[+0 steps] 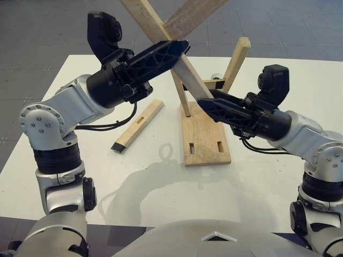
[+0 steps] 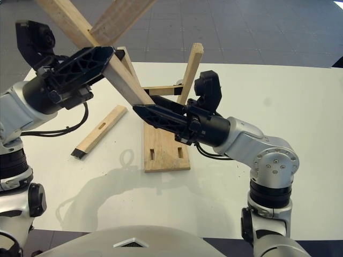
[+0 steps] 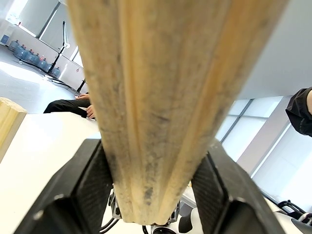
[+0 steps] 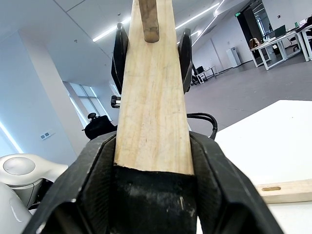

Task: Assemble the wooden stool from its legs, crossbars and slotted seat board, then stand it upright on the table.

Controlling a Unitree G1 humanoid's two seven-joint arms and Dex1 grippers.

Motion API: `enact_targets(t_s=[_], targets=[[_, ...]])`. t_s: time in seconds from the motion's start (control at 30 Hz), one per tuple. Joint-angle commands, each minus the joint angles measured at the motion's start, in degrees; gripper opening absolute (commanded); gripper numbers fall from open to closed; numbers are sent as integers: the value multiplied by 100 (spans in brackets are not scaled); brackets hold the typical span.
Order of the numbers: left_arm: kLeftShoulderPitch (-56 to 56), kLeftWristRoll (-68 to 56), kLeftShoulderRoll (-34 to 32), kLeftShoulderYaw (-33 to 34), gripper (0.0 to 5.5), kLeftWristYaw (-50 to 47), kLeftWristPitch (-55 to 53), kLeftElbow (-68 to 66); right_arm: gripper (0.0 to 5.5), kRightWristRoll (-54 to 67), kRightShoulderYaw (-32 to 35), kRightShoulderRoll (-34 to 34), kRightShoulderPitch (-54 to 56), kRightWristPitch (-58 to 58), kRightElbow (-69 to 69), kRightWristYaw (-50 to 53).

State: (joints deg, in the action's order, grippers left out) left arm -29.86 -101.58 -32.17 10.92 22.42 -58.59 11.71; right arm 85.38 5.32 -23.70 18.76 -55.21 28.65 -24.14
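left jaws: clenched on leg (image 1: 188, 75)
right jaws: clamped on its low end
handling: likely stiff, light; hold mid-length

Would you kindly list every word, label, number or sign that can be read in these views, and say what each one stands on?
None can be read.
Seat board, loose slotted bar and held leg: bare wood, no print.
Left gripper and right gripper, both shut on the held leg: plain black, no label visible.
Green ceiling sign: too small to read.
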Motion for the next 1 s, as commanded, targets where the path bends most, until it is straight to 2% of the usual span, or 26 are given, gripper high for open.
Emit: enact_targets(t_s=[0.03,0.07,0.27,0.47,0.57,0.7,0.77,0.9,1.0], targets=[[37,54,-98,-23,214,73,-60,41,203,94,-24,-135,11,47,22,-66],[40,89,-91,-25,214,71,-50,46,240,119,-28,-159,12,27,19,-80],[-13,453,-7,40,207,27,150,-110,346,-118,-117,-408,-57,-16,91,-261],[-3,1833,-300,129,205,840,519,-128,350,-964,-47,-1468,-1142,-123,339,-1239],[363,2621,-419,-156,205,1639,745,188,350,-1682,-111,-1806,-1577,103,221,-1581],[1102,4347,-629,-1154,205,2642,1576,624,350,-2551,-335,-1831,-1828,409,-65,-1656],[1329,5149,-534,-1487,205,2847,2157,520,350,-2917,-429,-1810,-1928,560,-162,-1690],[1599,6204,-192,-1799,205,3039,3203,223,350,-3476,-583,-1862,-2123,744,-288,-1778],[1726,6298,53,-1814,205,3181,3399,73,350,-4073,-916,-1828,-2138,885,-539,-1760]])
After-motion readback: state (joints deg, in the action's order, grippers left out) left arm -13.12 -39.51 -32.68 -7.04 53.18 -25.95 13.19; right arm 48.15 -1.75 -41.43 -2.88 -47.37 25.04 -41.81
